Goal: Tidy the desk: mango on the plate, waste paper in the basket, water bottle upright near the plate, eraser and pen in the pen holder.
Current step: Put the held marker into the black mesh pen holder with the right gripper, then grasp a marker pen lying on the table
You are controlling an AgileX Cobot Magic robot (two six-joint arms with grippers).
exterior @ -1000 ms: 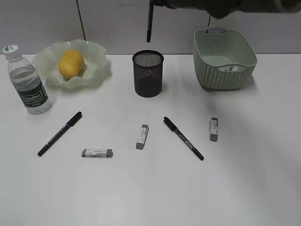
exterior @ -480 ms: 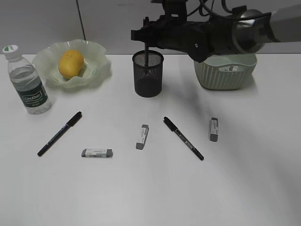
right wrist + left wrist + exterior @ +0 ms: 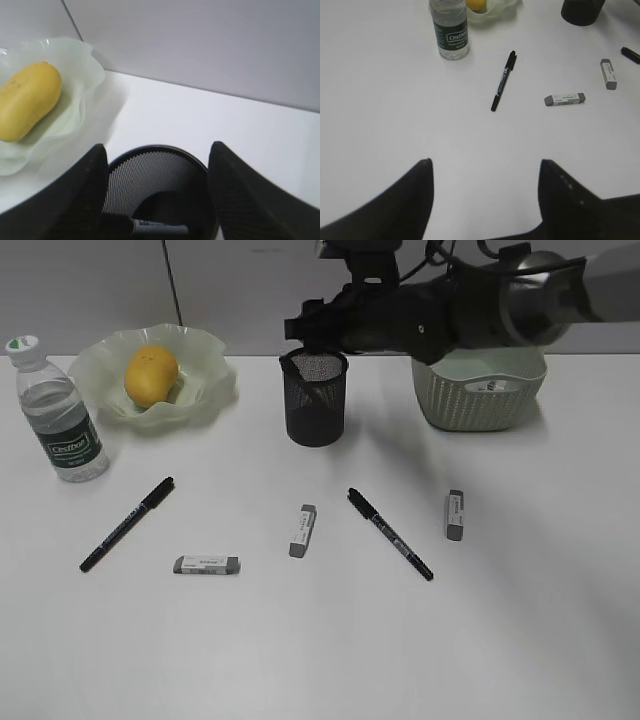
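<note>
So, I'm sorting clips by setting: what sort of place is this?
Probably an office-style desk mock-up: a white desk against grey wall panels, with a mesh pen holder, marker pens and erasers.

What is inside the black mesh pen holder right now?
In the right wrist view, one dark pen lies inside the pen holder, below the open right hand. The cup's bottom is cut off by the frame.

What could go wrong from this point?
The right gripper sits open right at the pen holder rim with a pen lying inside; lifting off at an angle might tip the holder. Two pens and three erasers lie flat on the desk, so grasps may slip.
</note>
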